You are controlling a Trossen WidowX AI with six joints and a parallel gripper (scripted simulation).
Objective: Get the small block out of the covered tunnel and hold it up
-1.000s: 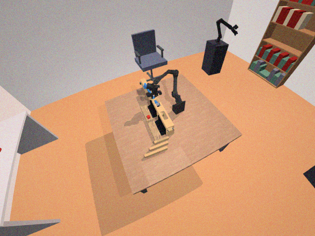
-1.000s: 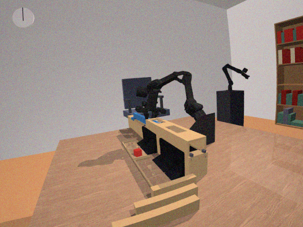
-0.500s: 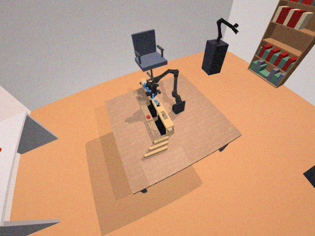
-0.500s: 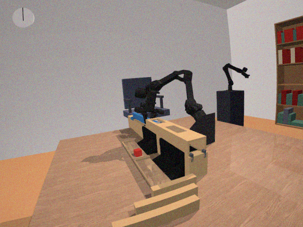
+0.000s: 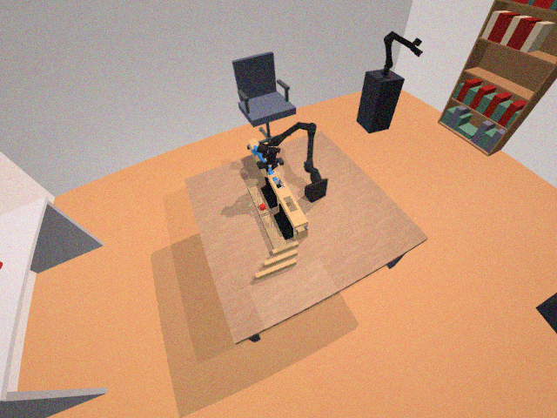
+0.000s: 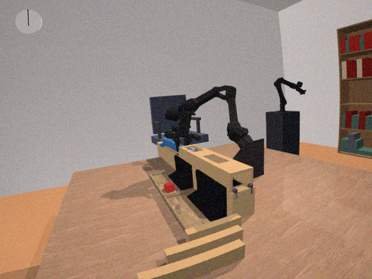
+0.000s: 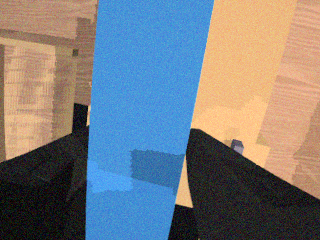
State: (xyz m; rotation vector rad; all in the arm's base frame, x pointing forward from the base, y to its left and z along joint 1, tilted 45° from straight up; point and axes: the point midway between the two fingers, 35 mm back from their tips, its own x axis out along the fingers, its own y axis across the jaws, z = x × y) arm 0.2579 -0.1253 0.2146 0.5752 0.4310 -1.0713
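Exterior view from where I stand: the black gripper point(image 5: 271, 165) point(image 6: 180, 145) point(image 7: 150, 135) is closed on the blue handle point(image 5: 258, 153) point(image 6: 170, 143) point(image 7: 150, 75) at the far end of the tan covered tunnel point(image 5: 282, 191) point(image 6: 240, 168) point(image 7: 240, 60). The task's small block should be inside that tunnel, but I cannot make it out; blue and grey parts point(image 5: 277, 180) point(image 6: 194, 149) show through the far roof opening, too small to tell cage from cargo. I judge the block light, rigid and hard to crush, likely smooth enough to slip if pinched by a corner. Best to leave it in the cage while the handle is drawn lengthwise toward the far end, since the cover bars a grasp from above, then take it squarely by two opposite sides once it is exposed. The handle looks stiff, and its long flat flanks suit these fingers; a sideways tug could jam the cage. As for looks, the block's own colour stays unknown to me. A bright red cube point(image 5: 262, 206) point(image 6: 169, 187), matte with crisp edges, lies outside in the shallow tray point(image 5: 268, 226) point(image 6: 172, 208) point(image 7: 64, 100) left of the tunnel, and I cannot say whether it matters here. The handle itself is plain, even blue, straight and broad between the fingertips.
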